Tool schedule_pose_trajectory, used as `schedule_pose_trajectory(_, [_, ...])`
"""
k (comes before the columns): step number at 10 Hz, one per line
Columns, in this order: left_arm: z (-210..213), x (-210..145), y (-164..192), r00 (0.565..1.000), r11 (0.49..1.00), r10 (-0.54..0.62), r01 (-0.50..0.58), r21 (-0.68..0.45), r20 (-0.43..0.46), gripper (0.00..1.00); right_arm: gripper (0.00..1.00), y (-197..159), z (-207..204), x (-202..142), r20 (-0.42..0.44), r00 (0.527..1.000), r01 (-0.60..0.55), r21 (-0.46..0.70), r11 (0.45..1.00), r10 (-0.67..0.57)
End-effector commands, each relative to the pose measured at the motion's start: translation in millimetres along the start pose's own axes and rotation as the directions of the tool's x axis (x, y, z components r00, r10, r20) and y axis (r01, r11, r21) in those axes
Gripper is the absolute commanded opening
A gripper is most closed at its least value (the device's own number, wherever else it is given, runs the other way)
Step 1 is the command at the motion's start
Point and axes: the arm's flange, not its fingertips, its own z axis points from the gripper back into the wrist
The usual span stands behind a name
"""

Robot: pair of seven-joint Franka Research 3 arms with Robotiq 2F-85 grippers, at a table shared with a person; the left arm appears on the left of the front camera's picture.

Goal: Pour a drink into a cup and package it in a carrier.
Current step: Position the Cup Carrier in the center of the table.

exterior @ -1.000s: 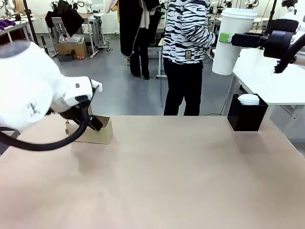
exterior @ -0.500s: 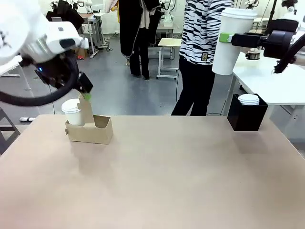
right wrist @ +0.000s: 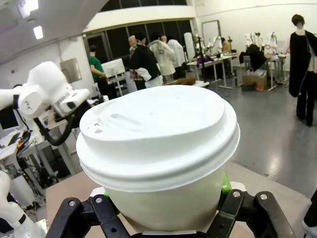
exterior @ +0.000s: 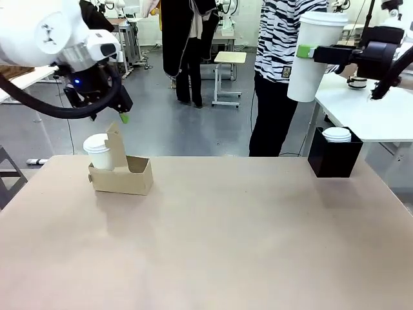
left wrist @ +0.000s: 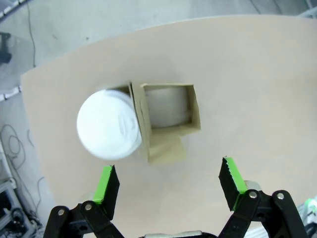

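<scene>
Height is the change: a second ago the left arm hung low over the carrier [exterior: 122,175] and hid part of it. Now the left gripper [exterior: 111,116] stands clear above the carrier, jaws spread wide with nothing between them. A small lidded cup [exterior: 99,152] sits in the carrier's left pocket. The right gripper [exterior: 307,51], well right of the carrier and high above it, has not moved and stays clamped on a large lidded cup [exterior: 314,61]. The person [exterior: 284,64] has stepped rightward behind the table [exterior: 226,245].

The left wrist view looks straight down past the left gripper [left wrist: 170,179] onto the carrier [left wrist: 168,106]. The small lidded cup [left wrist: 108,130] is on one side of the centre divider and bare cardboard floor on the other, which the front view cannot show. The right wrist view shows the right gripper [right wrist: 163,220] pressing its pads against the wall of the large lidded cup [right wrist: 158,148], just under the lid.
</scene>
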Motion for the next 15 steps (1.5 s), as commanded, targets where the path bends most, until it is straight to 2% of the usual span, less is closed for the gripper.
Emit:
schedule_pose_trajectory(1, [-15.0,27.7,-0.9,0.996,0.996,0.075,-0.073,0.053,-0.037,1.00,0.81,0.4,-2.5,0.2,0.028,0.999,-0.015,0.000,1.000,0.015])
schedule_pose_trajectory(4, [-39.2,38.3,10.3,0.990,0.988,0.127,-0.121,0.095,-0.062,1.00,0.81,0.4,-2.5,0.2,0.028,0.999,-0.015,0.000,1.000,0.015])
schedule_pose_trajectory(5, [-45.5,41.4,13.3,0.987,0.985,0.145,-0.137,0.105,-0.075,0.42,0.81,0.4,-2.5,0.2,0.028,0.999,-0.015,0.000,1.000,0.015])
schedule_pose_trajectory(6, [-46.6,43.0,13.2,0.985,0.982,0.154,-0.143,0.126,-0.075,0.40,0.81,0.4,-2.5,0.2,0.028,0.999,-0.015,0.000,1.000,0.015])
schedule_pose_trajectory(7, [-45.5,44.0,12.9,0.984,0.981,0.158,-0.146,0.129,-0.083,0.00,0.81,0.4,-2.5,0.2,0.028,0.999,-0.015,0.000,1.000,0.015])
schedule_pose_trajectory(9, [-45.8,44.3,12.1,0.983,0.979,0.163,-0.150,0.139,-0.087,0.00,0.81,0.4,-2.5,0.2,0.028,0.999,-0.015,0.000,1.000,0.015])
schedule_pose_trajectory(10, [-46.4,43.8,11.7,0.982,0.979,0.163,-0.149,0.141,-0.090,0.14,0.81,0.4,-2.5,0.2,0.028,0.999,-0.015,0.000,1.000,0.015])
schedule_pose_trajectory(11, [-47.0,44.7,12.4,0.982,0.979,0.164,-0.150,0.139,-0.095,0.04,0.81,0.4,-2.5,0.2,0.028,0.999,-0.015,0.000,1.000,0.015])
schedule_pose_trajectory(12, [-48.2,45.7,11.7,0.981,0.979,0.167,-0.153,0.136,-0.097,0.00,0.81,0.4,-2.5,0.2,0.028,0.999,-0.015,0.000,1.000,0.015])
schedule_pose_trajectory(15, [-52.7,46.4,11.3,0.983,0.974,0.167,-0.152,0.168,-0.078,0.00,0.81,0.4,-2.5,0.2,0.028,0.999,-0.015,0.000,1.000,0.015])
